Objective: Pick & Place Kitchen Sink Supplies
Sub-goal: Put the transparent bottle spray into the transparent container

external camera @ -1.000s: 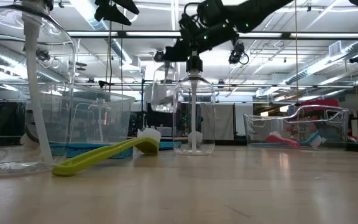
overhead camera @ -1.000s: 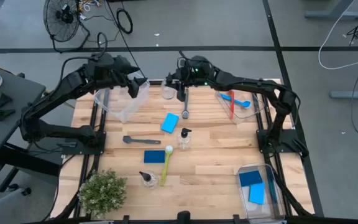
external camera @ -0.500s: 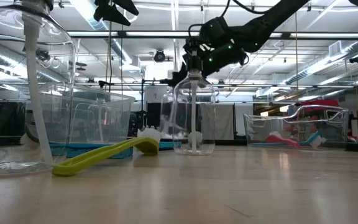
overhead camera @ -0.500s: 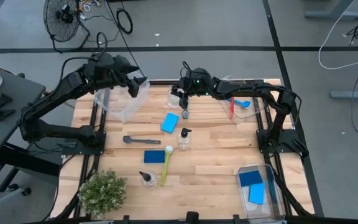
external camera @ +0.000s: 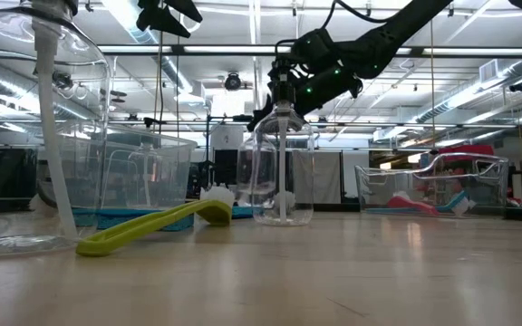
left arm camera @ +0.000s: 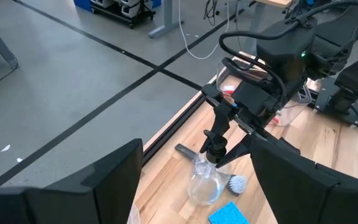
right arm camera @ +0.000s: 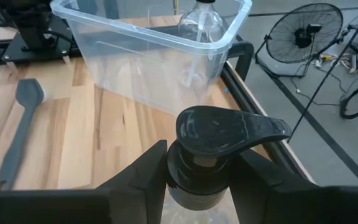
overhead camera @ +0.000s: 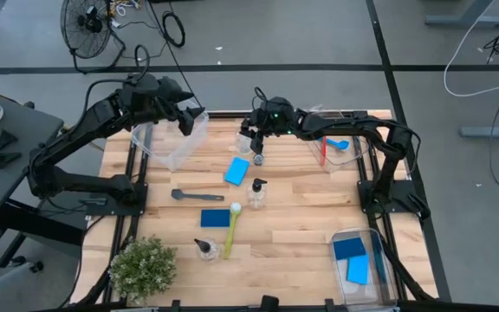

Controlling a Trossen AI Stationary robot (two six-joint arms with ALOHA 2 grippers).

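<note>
A small clear bottle [left arm camera: 202, 183] with a black pump top stands near the table's far edge, beside a grey brush [overhead camera: 258, 158]. My right gripper [overhead camera: 249, 140] is over it, shut on its top. My left gripper [overhead camera: 193, 117] hangs open above the far right corner of a clear bin [overhead camera: 176, 140]. A blue sponge [overhead camera: 237, 171], a second bottle [overhead camera: 256, 192], a dark grey brush [overhead camera: 196, 196], another sponge [overhead camera: 216, 217], a yellow-green brush [overhead camera: 230, 227] and a third bottle [overhead camera: 204, 250] lie on the table. My right gripper pinches the bottle's black collar [right arm camera: 197, 177] just under the pump head [right arm camera: 229, 127], one finger on each side. The fingers [left arm camera: 219, 134] come at a slant, more from the side than from above. The bottle stays upright, and its base [left arm camera: 201, 196] appears to rest on the table.
A clear bin [overhead camera: 353, 143] at the far right holds red and blue brushes. Another bin [overhead camera: 379, 282] at the near right holds blue sponges. A potted plant [overhead camera: 144, 267] stands at the near left corner. Another bottle [right arm camera: 204, 22] shows at the left bin's far side.
My right gripper has moved down and toward the table's near edge, lowering the far bottle it already held onto the table. It has kept still for the last half second. Nothing but that gripper and its bottle has moved.
</note>
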